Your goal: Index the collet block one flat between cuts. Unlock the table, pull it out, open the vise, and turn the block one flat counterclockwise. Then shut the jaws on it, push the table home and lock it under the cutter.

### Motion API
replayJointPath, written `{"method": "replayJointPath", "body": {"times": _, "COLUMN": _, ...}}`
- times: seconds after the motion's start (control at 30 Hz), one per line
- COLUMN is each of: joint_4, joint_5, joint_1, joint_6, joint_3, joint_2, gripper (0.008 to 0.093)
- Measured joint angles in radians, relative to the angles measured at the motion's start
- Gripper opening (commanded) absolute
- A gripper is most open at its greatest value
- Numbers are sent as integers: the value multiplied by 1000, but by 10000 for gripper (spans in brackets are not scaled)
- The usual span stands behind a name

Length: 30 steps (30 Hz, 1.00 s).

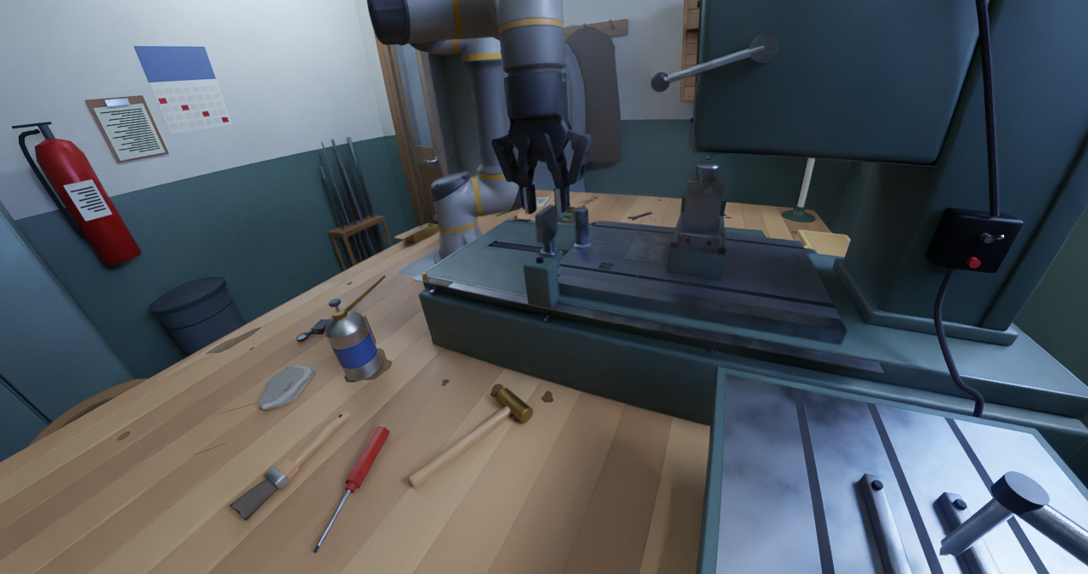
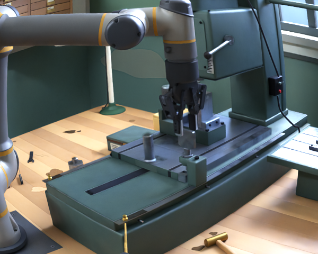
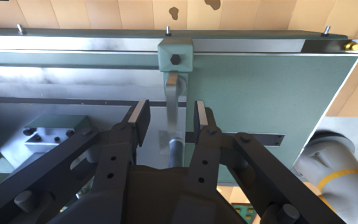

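The collet block [image 1: 707, 176] stands upright in the vise [image 1: 698, 243] on the sliding table [image 1: 669, 266], under the machine head. The flat grey lock lever [image 2: 186, 140] stands up from a green bracket [image 2: 196, 168] at the table's front edge. My gripper [image 2: 185, 128] hangs straight above that lever, its fingers on either side of the lever's top [image 3: 172, 111]. The gripper is open and holds nothing. A round grey post [image 2: 148, 147] stands on the table to the left of the lever.
The machine head [image 1: 829, 53] overhangs the vise to the right of my gripper, with a handle [image 1: 711, 61] sticking out. A brass hammer [image 1: 472, 434], a screwdriver [image 1: 354, 483], a scraper [image 1: 289, 468] and an oil can [image 1: 351, 342] lie on the bench.
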Motion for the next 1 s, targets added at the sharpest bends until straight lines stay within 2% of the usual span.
{"method": "replayJointPath", "body": {"times": 0.53, "joint_4": -60, "joint_5": 0, "joint_1": 0, "joint_6": 0, "joint_3": 50, "joint_2": 10, "gripper": 480}}
{"method": "replayJointPath", "body": {"times": 1.0, "joint_4": -72, "joint_5": 0, "joint_1": 0, "joint_6": 0, "joint_3": 59, "joint_2": 12, "gripper": 480}}
